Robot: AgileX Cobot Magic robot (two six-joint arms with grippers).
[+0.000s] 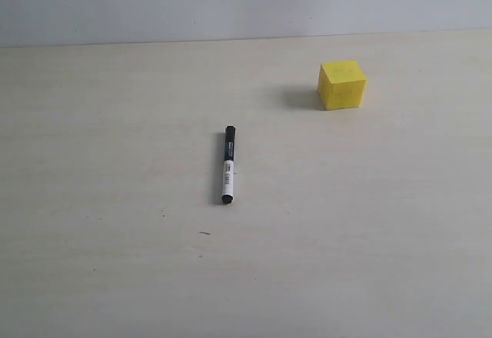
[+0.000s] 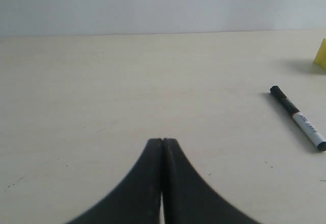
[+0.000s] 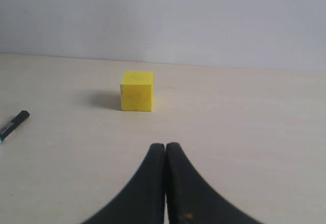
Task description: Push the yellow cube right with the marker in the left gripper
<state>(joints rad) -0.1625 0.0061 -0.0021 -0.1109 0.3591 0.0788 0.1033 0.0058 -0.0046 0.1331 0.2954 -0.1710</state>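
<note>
Pale tabletop (image 1: 92, 276) against a white wall (image 1: 231, 0). Marker (image 1: 228, 165) lying flat mid-table, cap toward the wall (held by nothing). Yellow cube (image 1: 342, 84) well apart, farther back and to the right. Left gripper (image 2: 162, 142) empty, 2 fingers (image 2: 147, 183) pressed together, clear of the marker. Right gripper (image 3: 166, 146) closed too, empty, facing the cube.

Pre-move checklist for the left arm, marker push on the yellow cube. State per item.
1. Marker in left gripper: not ok, it lies on the table, apart from the gripper.
2. Left gripper open for a grasp: not ok, shut.
3. Marker free of clutter: ok, nothing touches it.
4. Bare table right of cube: ok in the exterior view.
5. Right gripper off the cube: ok, shut, short of it.
</note>
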